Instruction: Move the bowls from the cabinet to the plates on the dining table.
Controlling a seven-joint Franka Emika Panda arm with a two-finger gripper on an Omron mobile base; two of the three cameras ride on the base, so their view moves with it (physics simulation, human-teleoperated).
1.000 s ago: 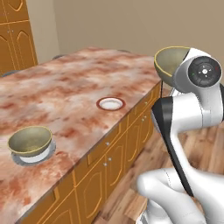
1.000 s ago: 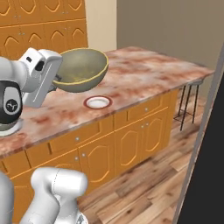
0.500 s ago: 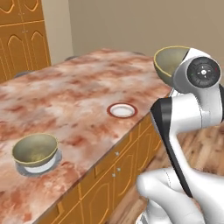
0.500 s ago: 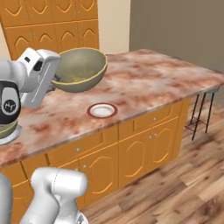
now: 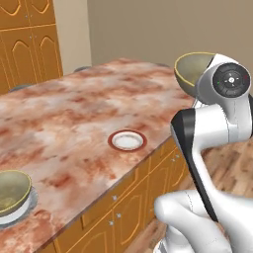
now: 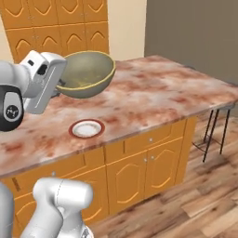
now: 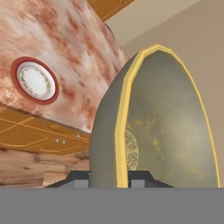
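My gripper (image 7: 110, 179) is shut on the rim of an olive-bronze bowl (image 7: 166, 127), which I hold high above the edge of the dining table (image 5: 74, 108). The bowl (image 6: 88, 74) sits mouth-up beside my white hand. Below and ahead of it, the red-rimmed plate (image 5: 127, 141) lies bare near the table's front edge; the same plate (image 6: 87, 128) is under the held bowl in the right base view. At the table's near left, the second bowl (image 5: 11, 192) rests on the grey-rimmed plate (image 5: 22, 215). The cabinet is in view.
Tall orange cupboards (image 5: 29, 44) line the wall behind the table. A dark-legged stool (image 6: 216, 130) stands at the table's right end over the wood floor (image 6: 186, 200). Orange doors (image 6: 139, 172) run below the tabletop.
The whole scene has shifted, so the base has moved along the table. The red-rimmed plate now looks nearer and more central. The bowl stays in my grip.
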